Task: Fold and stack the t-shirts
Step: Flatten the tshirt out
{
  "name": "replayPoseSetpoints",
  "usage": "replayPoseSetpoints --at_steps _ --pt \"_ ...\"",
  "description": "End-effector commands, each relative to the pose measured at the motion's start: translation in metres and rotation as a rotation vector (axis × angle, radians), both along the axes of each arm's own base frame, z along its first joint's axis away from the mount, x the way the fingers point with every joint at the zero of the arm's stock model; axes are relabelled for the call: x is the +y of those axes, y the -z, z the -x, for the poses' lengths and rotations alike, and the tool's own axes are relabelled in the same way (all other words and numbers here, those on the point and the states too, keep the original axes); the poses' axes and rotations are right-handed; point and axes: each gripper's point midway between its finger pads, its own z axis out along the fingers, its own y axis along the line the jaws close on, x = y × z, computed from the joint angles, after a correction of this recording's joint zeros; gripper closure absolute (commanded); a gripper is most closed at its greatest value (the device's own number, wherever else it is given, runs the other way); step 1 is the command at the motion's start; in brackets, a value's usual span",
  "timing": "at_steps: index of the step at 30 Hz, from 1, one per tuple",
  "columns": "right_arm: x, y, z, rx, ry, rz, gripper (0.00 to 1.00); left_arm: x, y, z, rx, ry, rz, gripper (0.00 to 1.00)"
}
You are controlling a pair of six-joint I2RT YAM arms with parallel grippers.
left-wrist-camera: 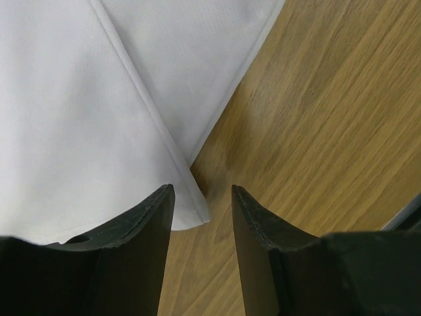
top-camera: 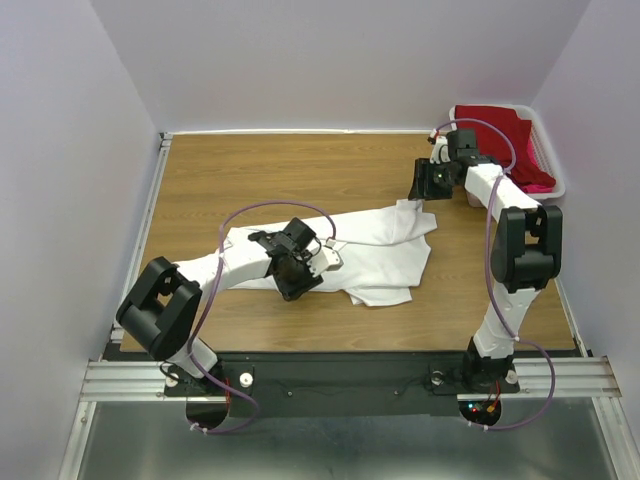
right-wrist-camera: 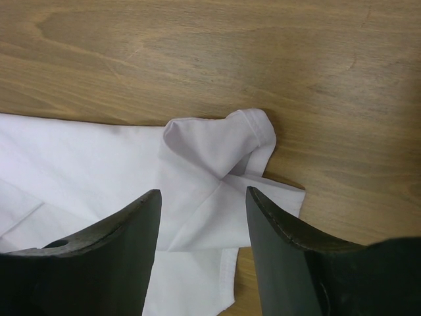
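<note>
Centrally, the white t-shirt (top-camera: 380,245) lies lengthwise left-to-right; left gripper (left-wrist-camera: 202,192), jaws apart, straddles its lower corner; right gripper (right-wrist-camera: 202,192), likewise apart, overhangs its upper-right corner.

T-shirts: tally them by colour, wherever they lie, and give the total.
white shirt: 1, spread on the table
red shirt: 1, in the basket
pink shirt: 1, in the basket, mostly hidden under the red shirt
Total: 3 in view; anything buried deeper in the basket cannot be seen.
</note>
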Motion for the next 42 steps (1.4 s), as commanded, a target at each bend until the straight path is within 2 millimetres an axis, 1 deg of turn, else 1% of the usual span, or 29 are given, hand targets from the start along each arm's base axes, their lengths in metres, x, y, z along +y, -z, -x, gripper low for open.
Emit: replayPoseSetpoints --at_steps 1,5,7,8,9,10,11,12,14,15,16,17,18,19,20,23,24,26,27,29,31,32,33,36,38,40,42 --pt "-0.006 -0.001 -0.005 -0.018 0.001 0.019 0.4 0.007 0.009 0.0 -0.017 -0.016 -0.05 0.49" --pt "-0.006 0.004 -0.004 -0.007 0.0 0.018 0.4 0.015 0.013 0.0 -0.028 -0.033 -0.087 0.53" --pt "-0.005 0.008 -0.003 0.001 -0.003 0.017 0.4 0.02 0.014 -0.001 -0.037 -0.037 -0.108 0.58" --pt "-0.005 0.009 -0.003 0.005 -0.001 0.018 0.4 0.022 0.013 -0.001 -0.043 -0.04 -0.114 0.62" --pt "-0.005 0.01 -0.003 0.008 -0.003 0.015 0.4 0.025 0.013 0.0 -0.042 -0.036 -0.122 0.69" --pt "-0.005 0.011 -0.003 0.01 -0.003 0.015 0.4 0.025 0.01 0.0 -0.05 -0.034 -0.123 0.74" --pt "-0.004 0.012 -0.003 0.013 -0.003 0.017 0.4 0.027 0.008 0.0 -0.053 -0.033 -0.131 0.81" --pt "-0.005 0.012 -0.003 0.011 -0.004 0.016 0.4 0.029 0.005 0.0 -0.054 -0.03 -0.134 0.84" --pt "-0.005 0.012 -0.003 0.011 -0.003 0.016 0.39 0.028 -0.005 -0.001 -0.072 -0.025 -0.121 0.9" --pt "-0.005 0.01 -0.003 0.008 -0.001 0.018 0.37 0.027 -0.012 -0.002 -0.077 -0.021 -0.114 0.95" --pt "-0.007 0.011 -0.004 -0.002 -0.021 0.035 0.36 0.026 -0.017 -0.002 -0.082 -0.019 -0.106 0.97" --pt "-0.007 0.008 -0.004 -0.008 -0.02 0.038 0.34 0.022 -0.03 -0.005 -0.105 -0.016 -0.081 0.99" --pt "-0.008 0.007 -0.005 -0.012 -0.02 0.041 0.33 0.024 -0.034 -0.003 -0.102 -0.013 -0.086 1.0" --pt "-0.008 0.006 -0.006 -0.016 -0.021 0.042 0.32 0.023 -0.041 -0.004 -0.112 -0.009 -0.076 1.0" --pt "-0.008 0.004 -0.007 -0.02 -0.02 0.043 0.31 0.022 -0.055 -0.006 -0.134 -0.006 -0.063 1.0" --pt "-0.008 -0.002 -0.01 -0.032 -0.02 0.037 0.3 0.021 -0.075 -0.009 -0.17 -0.003 -0.038 1.0" --pt "-0.004 -0.002 -0.01 -0.029 -0.028 0.023 0.3 0.02 -0.081 -0.01 -0.18 0.0 -0.034 1.0" --pt "-0.001 -0.004 -0.013 -0.033 -0.033 0.005 0.3 0.021 -0.086 -0.012 -0.194 -0.003 -0.032 1.0" --pt "0.003 -0.001 -0.013 -0.02 -0.038 -0.017 0.3 0.023 -0.085 -0.013 -0.196 -0.002 -0.042 1.0" --pt "0.007 -0.002 -0.014 -0.018 -0.056 -0.04 0.3 0.026 -0.085 -0.013 -0.199 -0.003 -0.05 1.0" --pt "0.015 0.0 -0.013 0.007 -0.061 -0.09 0.3 0.028 -0.085 -0.015 -0.204 -0.006 -0.053 1.0" --pt "0.017 0.001 -0.012 0.015 -0.064 -0.1 0.3 0.029 -0.088 -0.018 -0.214 -0.016 -0.05 1.0" --pt "0.021 0.003 -0.012 0.026 -0.072 -0.115 0.3 0.03 -0.09 -0.02 -0.218 -0.019 -0.05 1.0" --pt "0.022 0.01 -0.012 0.042 -0.074 -0.119 0.3 0.035 -0.101 -0.029 -0.25 -0.042 -0.042 1.0" --pt "0.021 0.021 -0.013 0.061 -0.074 -0.111 0.3 0.039 -0.106 -0.035 -0.264 -0.058 -0.037 1.0" --pt "0.022 0.028 -0.013 0.079 -0.075 -0.114 0.34 0.045 -0.111 -0.043 -0.279 -0.084 -0.035 1.0" --pt "0.023 0.032 -0.012 0.09 -0.079 -0.122 0.43 0.051 -0.117 -0.05 -0.296 -0.109 -0.026 1.0"
